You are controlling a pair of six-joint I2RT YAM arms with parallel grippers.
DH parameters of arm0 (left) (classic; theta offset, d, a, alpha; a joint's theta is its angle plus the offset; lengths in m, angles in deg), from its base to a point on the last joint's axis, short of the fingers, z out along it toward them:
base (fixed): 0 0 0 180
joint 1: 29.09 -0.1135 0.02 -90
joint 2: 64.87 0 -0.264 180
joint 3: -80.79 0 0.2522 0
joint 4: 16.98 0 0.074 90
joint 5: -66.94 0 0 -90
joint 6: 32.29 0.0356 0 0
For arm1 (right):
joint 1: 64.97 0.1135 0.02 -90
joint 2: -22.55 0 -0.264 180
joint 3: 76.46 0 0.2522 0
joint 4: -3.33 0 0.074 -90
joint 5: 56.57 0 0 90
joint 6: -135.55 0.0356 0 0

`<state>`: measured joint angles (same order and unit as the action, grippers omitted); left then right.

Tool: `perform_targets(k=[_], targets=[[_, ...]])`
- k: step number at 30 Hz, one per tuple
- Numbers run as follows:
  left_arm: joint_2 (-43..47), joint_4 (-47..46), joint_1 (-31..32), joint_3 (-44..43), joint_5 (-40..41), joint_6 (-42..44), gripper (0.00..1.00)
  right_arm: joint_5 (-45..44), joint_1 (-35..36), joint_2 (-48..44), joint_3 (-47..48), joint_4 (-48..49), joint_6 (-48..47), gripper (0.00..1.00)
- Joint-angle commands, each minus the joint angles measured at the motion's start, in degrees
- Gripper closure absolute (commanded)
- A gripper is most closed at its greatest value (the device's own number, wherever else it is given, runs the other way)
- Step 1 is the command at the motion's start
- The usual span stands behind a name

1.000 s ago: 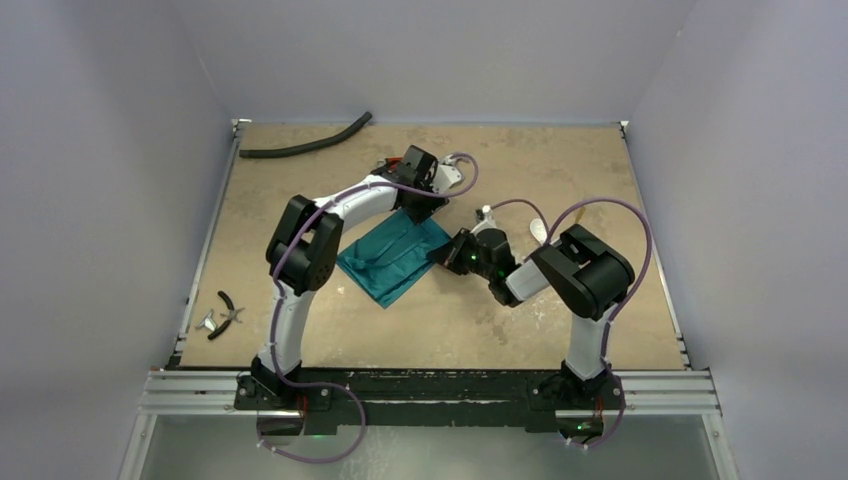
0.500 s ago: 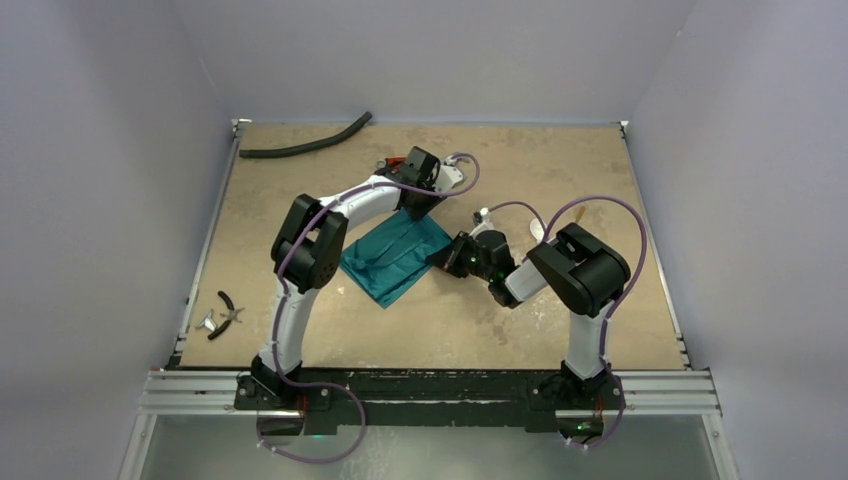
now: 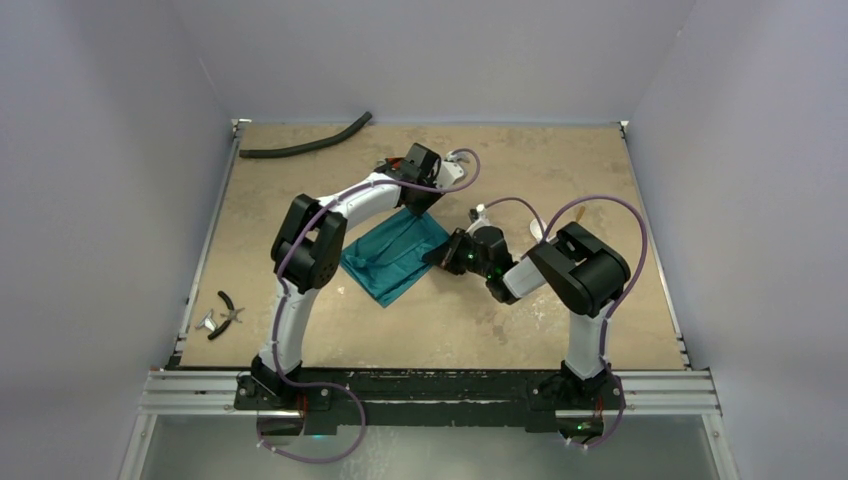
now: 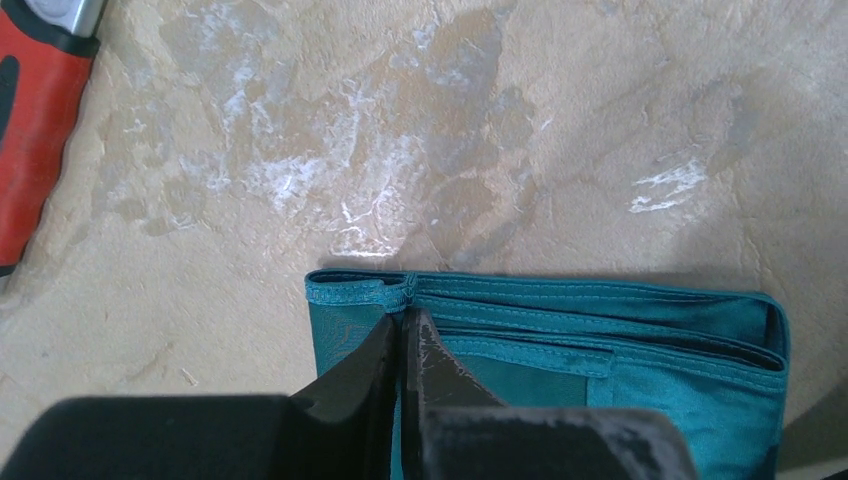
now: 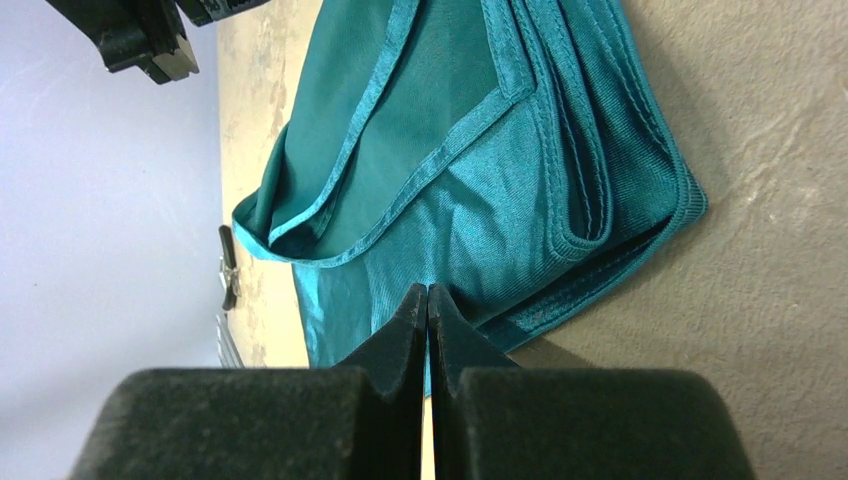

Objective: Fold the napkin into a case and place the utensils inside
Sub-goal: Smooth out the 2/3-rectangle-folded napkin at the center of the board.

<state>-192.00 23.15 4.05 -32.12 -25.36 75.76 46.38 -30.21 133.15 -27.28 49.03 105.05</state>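
The teal napkin (image 3: 390, 258) lies folded in layers at mid-table. My left gripper (image 3: 419, 203) is at its far corner; in the left wrist view the fingers (image 4: 403, 322) are shut on the hemmed edge of the napkin (image 4: 620, 370), with cloth between them. My right gripper (image 3: 438, 256) is at the napkin's right corner, shut (image 5: 428, 292) on nothing, its tips against the cloth (image 5: 470, 180). A small white spoon (image 3: 538, 230) peeks out behind the right arm. A slim tan utensil (image 3: 579, 211) shows just beyond it, mostly hidden.
A red-handled wrench (image 4: 35, 130) lies just beyond the left gripper (image 3: 393, 163). Black-handled pliers (image 3: 228, 310) rest by the left table edge. A black hose (image 3: 305, 145) curves along the far left. The walls stand close on three sides.
The left gripper has closed on the napkin's far corner. The right gripper stayed shut and shifted slightly away from the near edge with the cloth.
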Motion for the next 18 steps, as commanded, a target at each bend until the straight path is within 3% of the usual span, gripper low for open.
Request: perform_targets(k=[1,5,11,18], targets=[[4.8,0.5,0.2,-1.4,-2.1,-2.0,1.0,0.7,0.1,0.0,1.7,-0.5,-1.2,0.99],[6.0,1.6,0.2,-0.8,-3.7,-3.6,1.0,2.3,0.1,-0.8,1.6,-0.9,-0.9,0.94],[8.1,2.3,0.2,0.1,-5.2,-4.7,1.0,2.8,-2.2,-5.8,1.2,2.4,-2.4,0.73],[9.5,2.2,0.2,2.7,-7.7,-5.0,1.0,9.6,-10.6,-4.3,1.1,15.9,3.9,0.56]])
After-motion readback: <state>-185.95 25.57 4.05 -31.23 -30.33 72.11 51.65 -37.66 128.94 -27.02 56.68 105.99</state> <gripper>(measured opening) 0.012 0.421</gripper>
